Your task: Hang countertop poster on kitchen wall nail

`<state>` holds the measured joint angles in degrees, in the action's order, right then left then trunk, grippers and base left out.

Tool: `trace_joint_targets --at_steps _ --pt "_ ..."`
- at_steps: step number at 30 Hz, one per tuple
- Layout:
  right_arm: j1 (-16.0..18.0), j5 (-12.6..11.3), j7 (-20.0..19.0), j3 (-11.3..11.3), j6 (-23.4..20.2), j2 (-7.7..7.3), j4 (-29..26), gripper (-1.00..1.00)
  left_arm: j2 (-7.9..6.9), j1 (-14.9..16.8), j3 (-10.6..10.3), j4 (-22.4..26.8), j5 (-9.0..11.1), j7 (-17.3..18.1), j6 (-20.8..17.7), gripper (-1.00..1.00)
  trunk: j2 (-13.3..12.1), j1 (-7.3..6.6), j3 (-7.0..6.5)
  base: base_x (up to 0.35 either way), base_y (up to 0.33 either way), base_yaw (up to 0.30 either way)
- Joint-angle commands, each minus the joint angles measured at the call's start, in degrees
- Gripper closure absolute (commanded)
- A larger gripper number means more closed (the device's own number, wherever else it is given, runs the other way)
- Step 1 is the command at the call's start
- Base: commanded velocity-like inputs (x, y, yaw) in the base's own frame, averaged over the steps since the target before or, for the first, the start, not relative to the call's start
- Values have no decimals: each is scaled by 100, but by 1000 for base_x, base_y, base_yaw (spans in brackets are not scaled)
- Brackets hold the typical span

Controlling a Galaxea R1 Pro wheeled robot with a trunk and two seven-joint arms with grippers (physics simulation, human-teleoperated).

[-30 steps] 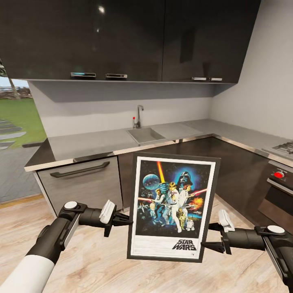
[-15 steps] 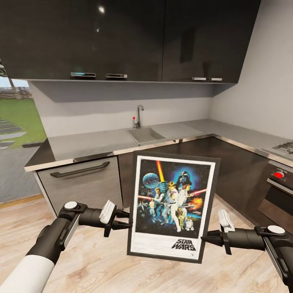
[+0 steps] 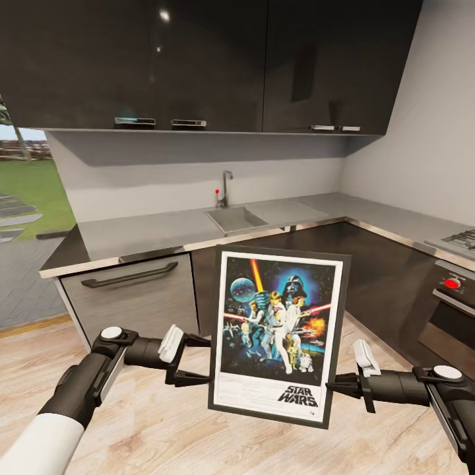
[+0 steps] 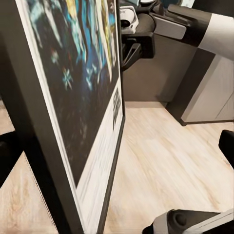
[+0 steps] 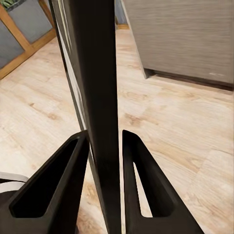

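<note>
The poster (image 3: 277,335) hangs upright in the air in front of the robot, clear of the counter (image 3: 171,231), over the wood floor (image 3: 165,429), tilted slightly with its printed face toward the head camera. It looks like a thin, rigid framed panel: probably light, stiff rather than floppy, and with smooth, narrow frame edges that could slip or pivot in a pinch. Its broad face would swing easily if held at 1 point alone.

The right gripper (image 5: 105,161) is closed on the poster's right edge low down; the right wrist view shows the dark frame edge sandwiched between the 2 fingers (image 5: 141,180). The left gripper (image 3: 190,359) sits at the left edge at about the same height, its fingers spread above and below; whether they actually pinch or merely touch the frame I cannot tell. Holding the 2 side edges low keeps the top free for a nail, which seems the sensible grip.

Around it: the sink (image 3: 234,218) and tap (image 3: 225,188) on the counter behind, dark wall cabinets (image 3: 198,63) above, a drawer front (image 3: 128,290) below, and an oven with a red knob (image 3: 452,284) to the right. No wall nail is visible here. The counter edge and oven are the likely obstacles when turning.
</note>
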<state>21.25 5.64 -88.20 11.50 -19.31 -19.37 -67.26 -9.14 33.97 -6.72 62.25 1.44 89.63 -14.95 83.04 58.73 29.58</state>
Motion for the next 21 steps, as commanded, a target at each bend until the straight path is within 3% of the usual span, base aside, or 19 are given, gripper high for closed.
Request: trace_joint_targets --at_steps 1,4,14,21 --pt "4 34 -40 10 -70 3 -7 100 -14 4 -14 0 15 11 -59 -100 3 0 6 0 0 0" --pt "7 33 -40 10 -70 2 -7 100 -71 4 -8 -7 8 4 -49 -100 3 0 6 0 0 0" --pt "6 34 -38 10 -71 -3 -10 100 -595 3 36 -25 20 0 -37 -100 3 0 6 0 0 0" --pt "3 31 -32 16 -73 -5 -14 100 -852 4 111 -283 20 -6 90 -100 3 0 6 0 0 0"
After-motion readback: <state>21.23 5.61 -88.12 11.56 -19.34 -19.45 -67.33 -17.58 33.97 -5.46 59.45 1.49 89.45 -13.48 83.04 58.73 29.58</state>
